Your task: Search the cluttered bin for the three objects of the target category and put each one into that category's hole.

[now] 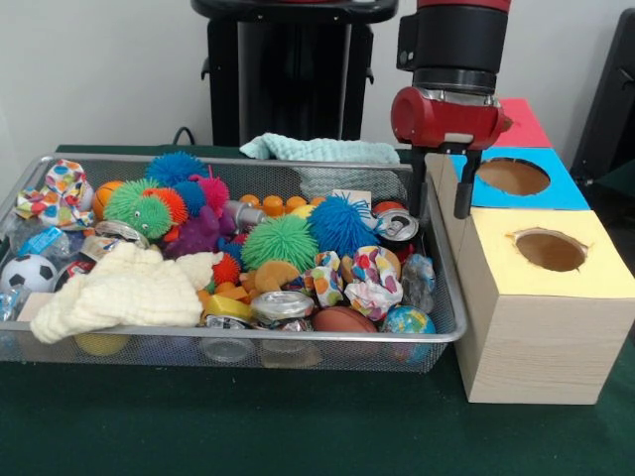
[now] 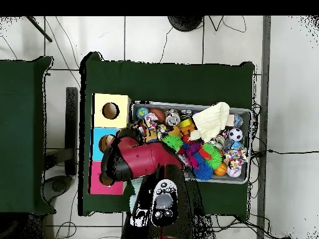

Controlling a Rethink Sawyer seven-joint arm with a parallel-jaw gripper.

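From the front view I have the wire bin [image 1: 437,335] crammed with toys, cans and cloths, and just beside its end wall the wooden box [image 1: 536,347] with its row of coloured holes. My gripper [image 1: 443,183] hangs over the seam between bin and box, level with the blue hole [image 1: 512,177], its two dark fingers [image 1: 463,186] spread wide and holding nothing that I can see. The crushed can [image 1: 399,228] lies in the bin just below and bin-side of the gripper; I judge a short drop would reach it. Which category is wanted I cannot tell.
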